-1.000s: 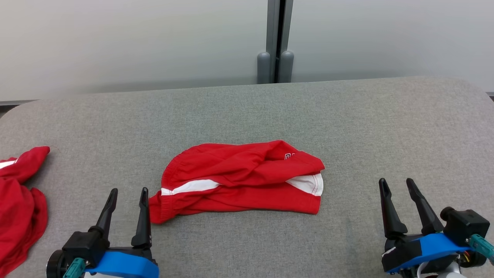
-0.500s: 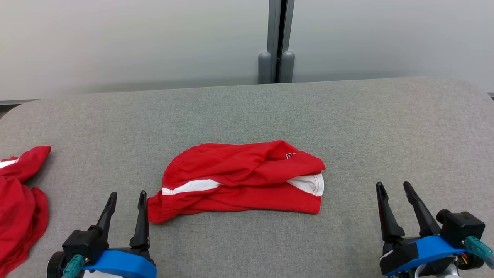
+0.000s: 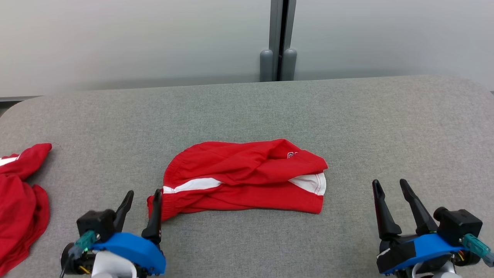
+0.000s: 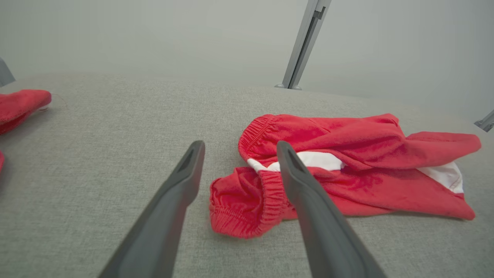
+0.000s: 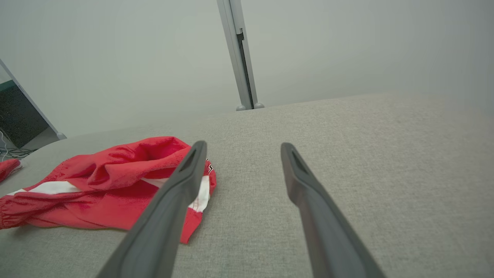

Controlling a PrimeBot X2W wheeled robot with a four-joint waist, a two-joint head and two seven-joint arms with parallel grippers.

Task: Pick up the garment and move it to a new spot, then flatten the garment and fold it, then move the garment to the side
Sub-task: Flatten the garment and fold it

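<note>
- Our red shorts [image 3: 239, 177] lie crumpled mid-way across the desk [image 3: 347, 116], with the waistband corner [image 4: 239, 216] just beside our left gripper [image 3: 143, 192], whose jaws are spread and empty.
- Our right gripper [image 3: 389, 181], also spread, sits well apart.
- If we pinch only one bunched layer, the shorts could slip free.

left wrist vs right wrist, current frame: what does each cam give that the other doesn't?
Left wrist: the elastic end of the red shorts, bunched up just ahead of the open left gripper.
Right wrist: the shorts' opposite end with its white panel, beside the open right gripper, plus a dark panel beyond the table edge.
Both: the shorts crumpled on the grey table, the other red garment off to one side, the grey post, and fingers holding nothing.
</note>
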